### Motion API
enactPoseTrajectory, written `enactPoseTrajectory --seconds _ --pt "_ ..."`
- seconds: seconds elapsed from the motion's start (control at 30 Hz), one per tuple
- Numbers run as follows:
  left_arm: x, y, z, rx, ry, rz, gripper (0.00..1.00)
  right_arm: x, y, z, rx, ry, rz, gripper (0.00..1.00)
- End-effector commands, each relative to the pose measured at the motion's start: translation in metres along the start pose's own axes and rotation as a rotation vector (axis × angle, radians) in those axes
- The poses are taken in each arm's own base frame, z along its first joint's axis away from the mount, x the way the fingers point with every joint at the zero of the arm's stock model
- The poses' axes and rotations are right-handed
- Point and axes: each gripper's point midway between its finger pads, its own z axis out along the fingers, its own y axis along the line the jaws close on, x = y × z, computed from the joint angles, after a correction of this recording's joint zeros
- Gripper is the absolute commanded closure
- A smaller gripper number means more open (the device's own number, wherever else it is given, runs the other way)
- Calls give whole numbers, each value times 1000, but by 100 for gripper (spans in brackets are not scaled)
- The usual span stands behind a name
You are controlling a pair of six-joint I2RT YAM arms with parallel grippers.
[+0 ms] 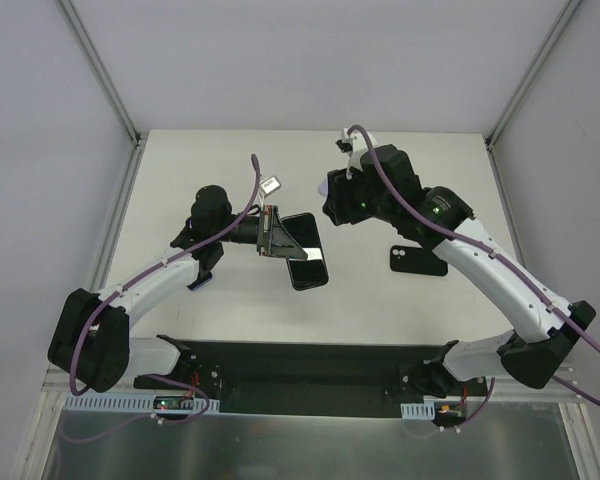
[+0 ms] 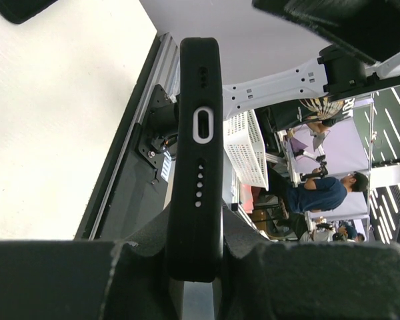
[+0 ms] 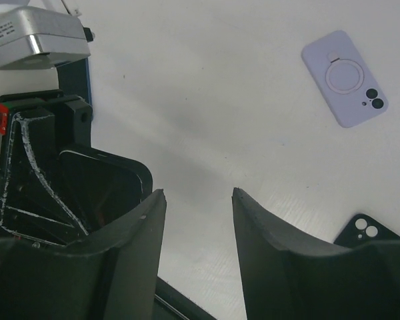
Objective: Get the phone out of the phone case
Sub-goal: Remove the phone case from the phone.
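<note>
A black phone in a black case (image 1: pixel 306 252) is held off the table near its middle by my left gripper (image 1: pixel 272 233), which is shut across its faces. In the left wrist view the cased phone (image 2: pixel 199 167) shows edge-on, charging port toward the camera, clamped between the pads (image 2: pixel 280 267); the left gripper (image 2: pixel 197 250) is shut on it. My right gripper (image 1: pixel 336 207) hovers just right of and beyond the phone, open and empty. In the right wrist view its fingers (image 3: pixel 199 195) stand apart over bare table, with the held phone (image 3: pixel 100 183) at their left.
A lavender case (image 3: pixel 345 79) with a ring lies face down at the far side of the table. A black phone or case (image 1: pixel 418 260) lies on the table under the right arm, and also shows in the right wrist view (image 3: pixel 363 230). Frame posts stand at the table's back corners.
</note>
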Motion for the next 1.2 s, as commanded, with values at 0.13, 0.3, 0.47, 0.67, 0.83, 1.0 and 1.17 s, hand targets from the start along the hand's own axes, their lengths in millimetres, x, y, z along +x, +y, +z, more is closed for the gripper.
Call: enactPoseTrajectory --seconds 0.13,0.3,0.47,0.67,0.83,1.0,1.17 --pt "-7 -28 1 72 7 142 100 -8 22 5 -69 -2 -10 53" --pt "-7 -28 1 72 7 142 100 -4 24 11 -66 12 -19 53" --pt "-7 -29 1 73 7 143 100 -1 18 18 -35 22 -23 53" --pt "-7 -32 0 76 5 150 100 3 17 22 -27 38 -28 53" --pt "-6 -27 0 70 7 139 100 -3 18 13 -32 10 -22 53" --pt "-6 -24 1 67 8 134 100 -12 20 -1 -45 -28 -24 53" --pt "-7 -24 1 67 8 134 100 -10 23 -2 -49 -21 -30 53"
